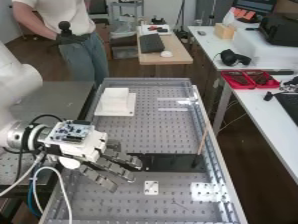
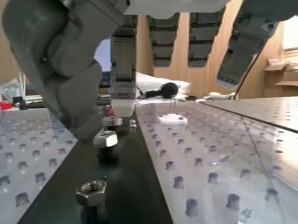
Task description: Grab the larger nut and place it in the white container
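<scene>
**Hand apart at the nuts, nothing gripped**

In the high view's lower left, your hand [image 1: 118, 170] slants its loosely spread fingers toward the dark strip [image 1: 174, 162], presumably to straddle a nut. The thumb tip hangs just beside the middle nut [image 2: 105, 139]; the near nut [image 2: 90, 193] looks larger, though closeness may flatter it. Your likely container, the white box [image 1: 116, 96], sits upper left of centre.

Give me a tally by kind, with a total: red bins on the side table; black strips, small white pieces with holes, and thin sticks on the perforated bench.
Red bins: 2
Black strip: 1
Small white piece: 1
Thin stick: 1
Total: 5
</scene>
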Controlling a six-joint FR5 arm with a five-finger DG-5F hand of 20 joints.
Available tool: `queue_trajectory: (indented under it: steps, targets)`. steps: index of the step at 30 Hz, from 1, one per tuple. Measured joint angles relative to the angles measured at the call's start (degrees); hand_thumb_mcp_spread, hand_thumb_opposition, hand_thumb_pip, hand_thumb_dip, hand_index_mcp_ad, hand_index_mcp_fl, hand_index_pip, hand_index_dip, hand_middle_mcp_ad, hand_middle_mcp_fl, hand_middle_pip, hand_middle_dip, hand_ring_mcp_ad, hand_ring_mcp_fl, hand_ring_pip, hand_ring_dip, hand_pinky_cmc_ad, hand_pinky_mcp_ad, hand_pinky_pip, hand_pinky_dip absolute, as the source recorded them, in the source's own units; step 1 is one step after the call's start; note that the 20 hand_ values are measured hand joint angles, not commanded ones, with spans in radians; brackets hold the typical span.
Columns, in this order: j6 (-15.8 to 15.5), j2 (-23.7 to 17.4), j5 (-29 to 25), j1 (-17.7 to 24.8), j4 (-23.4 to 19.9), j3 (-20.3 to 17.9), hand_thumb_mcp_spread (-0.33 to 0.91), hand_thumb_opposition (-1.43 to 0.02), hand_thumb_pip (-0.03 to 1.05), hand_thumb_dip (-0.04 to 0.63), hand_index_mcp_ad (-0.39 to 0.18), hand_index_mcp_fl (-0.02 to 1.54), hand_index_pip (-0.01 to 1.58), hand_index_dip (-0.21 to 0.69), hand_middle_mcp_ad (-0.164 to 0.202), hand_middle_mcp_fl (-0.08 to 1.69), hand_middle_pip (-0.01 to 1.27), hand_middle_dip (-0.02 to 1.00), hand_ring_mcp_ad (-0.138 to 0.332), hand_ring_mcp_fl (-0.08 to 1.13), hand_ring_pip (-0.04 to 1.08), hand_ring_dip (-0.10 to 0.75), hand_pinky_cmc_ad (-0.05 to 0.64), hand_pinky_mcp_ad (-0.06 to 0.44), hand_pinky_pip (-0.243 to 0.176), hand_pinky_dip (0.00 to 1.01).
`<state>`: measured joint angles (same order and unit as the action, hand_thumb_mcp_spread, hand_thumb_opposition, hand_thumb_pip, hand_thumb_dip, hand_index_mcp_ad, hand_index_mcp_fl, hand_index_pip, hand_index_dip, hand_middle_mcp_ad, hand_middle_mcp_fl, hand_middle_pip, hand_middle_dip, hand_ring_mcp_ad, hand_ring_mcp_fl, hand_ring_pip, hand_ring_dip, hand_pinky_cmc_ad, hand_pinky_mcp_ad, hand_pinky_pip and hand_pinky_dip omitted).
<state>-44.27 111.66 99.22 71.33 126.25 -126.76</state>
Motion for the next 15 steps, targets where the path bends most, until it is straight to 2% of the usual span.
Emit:
queue_trajectory:
  steps: [7,12,15]
  targets:
    - [-0.21,0.99,0.6,-0.38,1.16,0.46,0.29,-0.88,0.8,0.173,-0.138,0.01,1.56,0.14,0.077,0.01,0.12,0.19,0.178,0.0,0.19,0.093,0.367,0.314,-0.11,0.71]
    - [-0.05,1.21,0.56,-0.39,1.4,0.54,0.31,-0.88,0.78,0.176,-0.152,0.0,1.56,0.204,0.077,0.01,0.12,0.19,0.173,0.0,0.18,0.093,0.363,0.309,-0.11,0.69]
    - [0.15,1.18,0.44,-0.35,0.93,0.36,0.31,-0.88,0.77,0.173,-0.152,0.0,1.56,0.211,0.077,0.01,0.12,0.19,0.171,0.0,0.19,0.093,0.367,0.293,-0.11,0.67]
